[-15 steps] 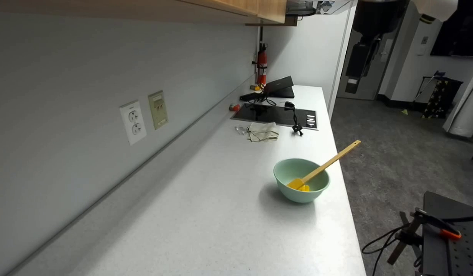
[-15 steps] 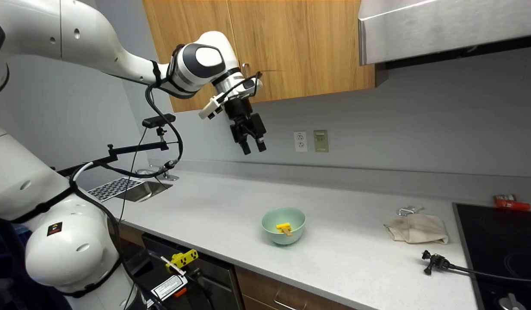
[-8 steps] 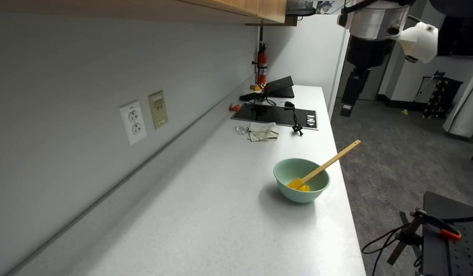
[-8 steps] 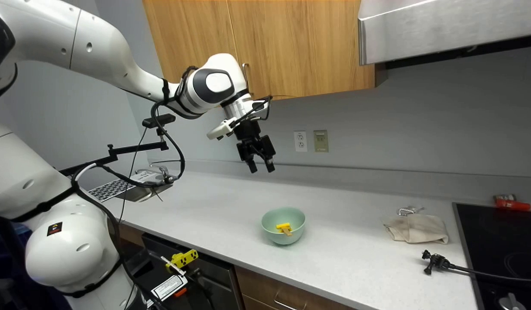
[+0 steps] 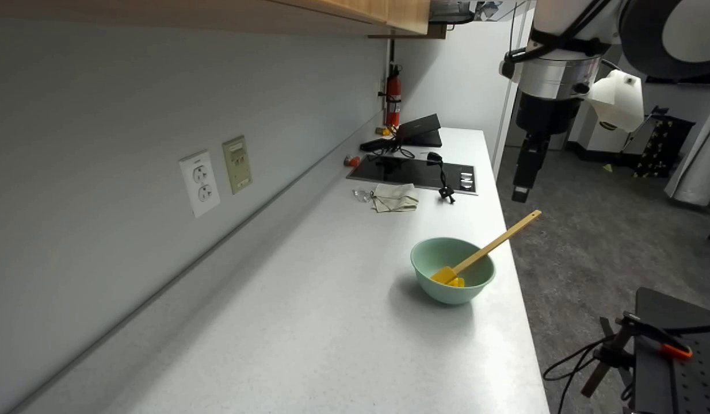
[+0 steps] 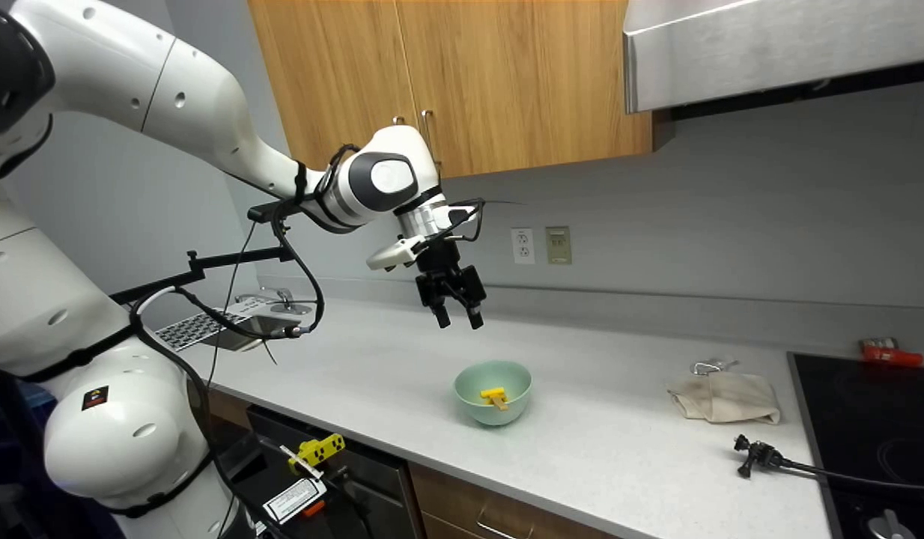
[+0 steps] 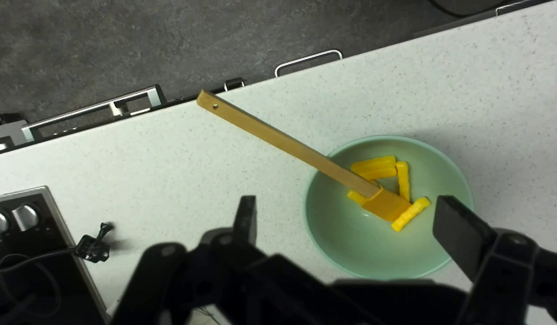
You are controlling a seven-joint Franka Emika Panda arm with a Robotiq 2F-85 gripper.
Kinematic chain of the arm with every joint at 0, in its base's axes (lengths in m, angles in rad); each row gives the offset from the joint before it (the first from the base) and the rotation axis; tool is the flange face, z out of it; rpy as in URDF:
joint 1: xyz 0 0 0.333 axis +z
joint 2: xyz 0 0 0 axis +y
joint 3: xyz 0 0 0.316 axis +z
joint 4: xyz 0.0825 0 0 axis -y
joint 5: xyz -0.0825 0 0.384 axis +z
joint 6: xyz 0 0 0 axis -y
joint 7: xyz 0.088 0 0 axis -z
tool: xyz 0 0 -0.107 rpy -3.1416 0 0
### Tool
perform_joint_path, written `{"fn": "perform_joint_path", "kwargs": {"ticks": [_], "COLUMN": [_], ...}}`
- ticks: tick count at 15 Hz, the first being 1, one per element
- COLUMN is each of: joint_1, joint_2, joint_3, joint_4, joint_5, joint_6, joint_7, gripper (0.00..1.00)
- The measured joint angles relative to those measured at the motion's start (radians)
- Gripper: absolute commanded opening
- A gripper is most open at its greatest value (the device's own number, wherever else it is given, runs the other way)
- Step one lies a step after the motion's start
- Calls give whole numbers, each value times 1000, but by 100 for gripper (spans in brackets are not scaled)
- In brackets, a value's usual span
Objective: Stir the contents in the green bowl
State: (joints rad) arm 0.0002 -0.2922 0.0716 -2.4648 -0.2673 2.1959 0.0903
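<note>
The green bowl (image 7: pixel 423 253) rests upright on the counter, seen in both exterior views and in the wrist view. Several yellow pieces, the contents (image 7: pixel 374 168), lie inside it. A spatula (image 7: pixel 283 141) leans in the bowl, its orange-yellow head among the pieces and its wooden handle sticking out over the rim past the counter edge. My gripper (image 6: pixel 460 323) hangs above the bowl in an exterior view, apart from bowl and spatula. Its fingers (image 7: pixel 459 230) are spread wide in the wrist view, with nothing held between them.
A black cooktop (image 6: pixel 874 419), a folded cloth (image 6: pixel 724 397) and a black cable mount (image 6: pixel 761 455) are along the counter. Wooden cabinets (image 6: pixel 522 82) and a metal hood (image 6: pixel 776 52) hang above. A sink (image 6: pixel 260 329) lies at the far end.
My gripper has come down toward the bowl, shifting slightly right in an exterior view, its jaws still spread. Bowl, yellow pieces and spatula have not moved.
</note>
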Motion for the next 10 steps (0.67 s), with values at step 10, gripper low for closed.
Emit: {"fn": "perform_joint_path", "kwargs": {"ticks": [10], "joint_1": [0], "joint_2": [42], "joint_3": [-12], "joint_4": [13], "joint_5": [-52], "joint_6": [13], "joint_7": [-89], "gripper": [100]}}
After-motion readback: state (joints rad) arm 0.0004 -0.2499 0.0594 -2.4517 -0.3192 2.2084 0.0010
